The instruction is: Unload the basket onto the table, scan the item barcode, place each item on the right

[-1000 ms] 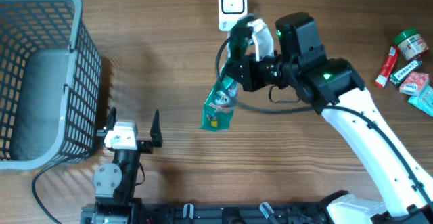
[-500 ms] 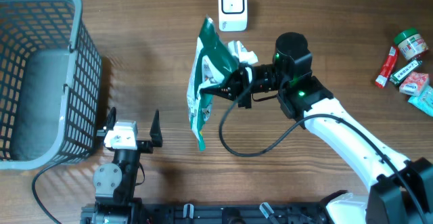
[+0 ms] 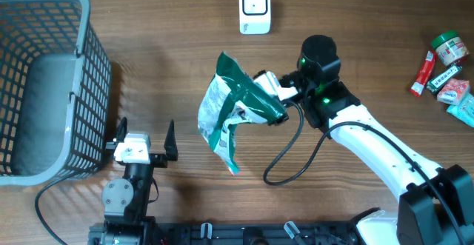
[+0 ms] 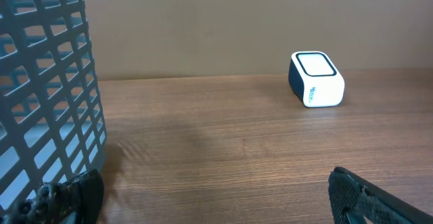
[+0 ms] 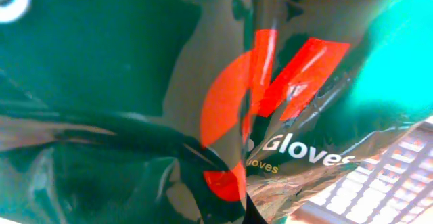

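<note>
Right claw: shut tight on one edge of a crumpled green glove packet, over the middle of the desk.

Packet relative to claw: pinched at the side nearest the arm. The rest fans away from the claw toward the basket side and trails down toward the near edge of the desk. Green upper part, with a paler printed panel below it. Whether its lower tip touches the wood, cannot tell from overhead.

Right wrist view: the packet fills almost the whole view, pressed close to the lens. Glossy dark green film, a red mark, and the white word "Gloves". The claw's own fingers cannot be made out behind it.

White scanner: sits near the far edge, about midway along it, apart from the packet. It lies beyond the packet's top corner and slightly to the right.

Left claw: fingers spread wide, nothing between them, low at the near edge on the left. It points across the bare wood toward the scanner.

Grey mesh basket: far left corner, just beside the left claw.

A small cluster of packaged goods lies at the right edge, well apart from the packet.
</note>
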`<state>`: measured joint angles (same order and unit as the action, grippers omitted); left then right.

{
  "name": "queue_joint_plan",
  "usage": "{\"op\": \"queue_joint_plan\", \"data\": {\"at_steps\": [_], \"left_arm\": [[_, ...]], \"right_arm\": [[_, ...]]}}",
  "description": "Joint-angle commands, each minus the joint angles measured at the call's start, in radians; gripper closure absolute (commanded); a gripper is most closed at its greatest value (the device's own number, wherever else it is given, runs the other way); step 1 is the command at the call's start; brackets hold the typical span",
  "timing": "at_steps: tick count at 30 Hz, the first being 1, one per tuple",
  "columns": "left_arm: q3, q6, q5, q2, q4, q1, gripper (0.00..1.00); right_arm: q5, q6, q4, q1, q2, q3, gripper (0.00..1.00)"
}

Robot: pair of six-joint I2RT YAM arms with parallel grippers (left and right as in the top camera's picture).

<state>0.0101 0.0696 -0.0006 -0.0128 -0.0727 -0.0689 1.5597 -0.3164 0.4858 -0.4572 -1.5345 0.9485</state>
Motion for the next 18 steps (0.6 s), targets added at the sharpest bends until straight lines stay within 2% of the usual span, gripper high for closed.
{"op": "queue_joint_plan", "data": {"at_steps": [1, 8, 11, 13, 18], "left_arm": [[-0.005, -0.006, 0.015, 0.008, -0.002, 0.004, 0.00], [-0.005, -0.006, 0.015, 0.008, -0.002, 0.004, 0.00], [-0.005, -0.006, 0.015, 0.008, -0.002, 0.004, 0.00], [-0.005, -0.006, 0.015, 0.008, -0.002, 0.004, 0.00], [-0.005, -0.006, 0.015, 0.008, -0.002, 0.003, 0.00]], "right_arm": [[0.061, -0.006, 0.055, -0.004, -0.013, -0.008, 0.95], [0.061, 0.045, 0.127, -0.004, -0.013, -0.008, 0.95], [0.061, 0.111, 0.132, -0.003, -0.013, -0.007, 0.95], [0.061, 0.202, 0.138, 0.000, -0.013, -0.006, 0.95], [0.060, 0.565, 0.154, 0.042, -0.013, -0.006, 0.95]]}}
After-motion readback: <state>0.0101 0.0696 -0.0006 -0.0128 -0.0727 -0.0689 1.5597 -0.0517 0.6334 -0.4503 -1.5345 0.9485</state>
